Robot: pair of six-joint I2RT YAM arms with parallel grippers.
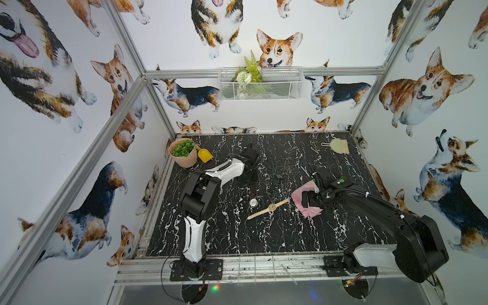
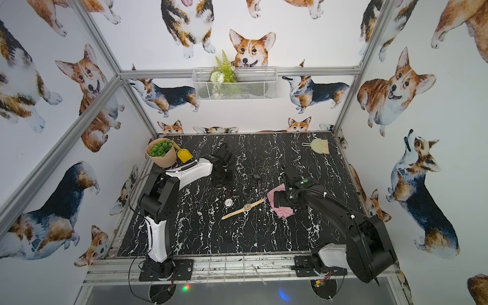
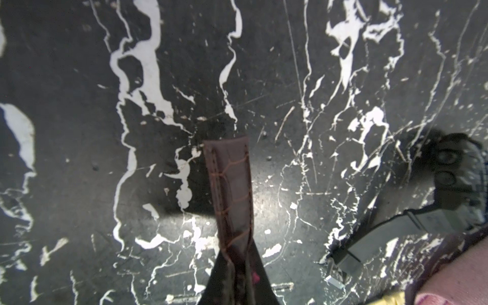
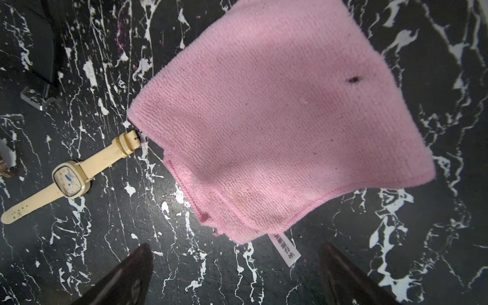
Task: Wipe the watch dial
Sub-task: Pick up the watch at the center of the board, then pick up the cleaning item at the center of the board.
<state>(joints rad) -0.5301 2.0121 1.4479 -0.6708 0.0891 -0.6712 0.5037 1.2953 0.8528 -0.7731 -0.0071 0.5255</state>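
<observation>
At centre of table [image 1: 237, 232]: left gripper [image 3: 236, 266] clamped on brown watch strap [image 3: 229, 184], its round dial [image 1: 253, 202] lying near cream watch [image 4: 70, 182]. Right gripper [image 4: 235, 253] spread wide, empty, over pink cloth [image 4: 277, 118].

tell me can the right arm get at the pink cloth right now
Probably yes: the right gripper hangs open over the pink cloth, nothing covers it, and the cream watch lies beside it.
</observation>
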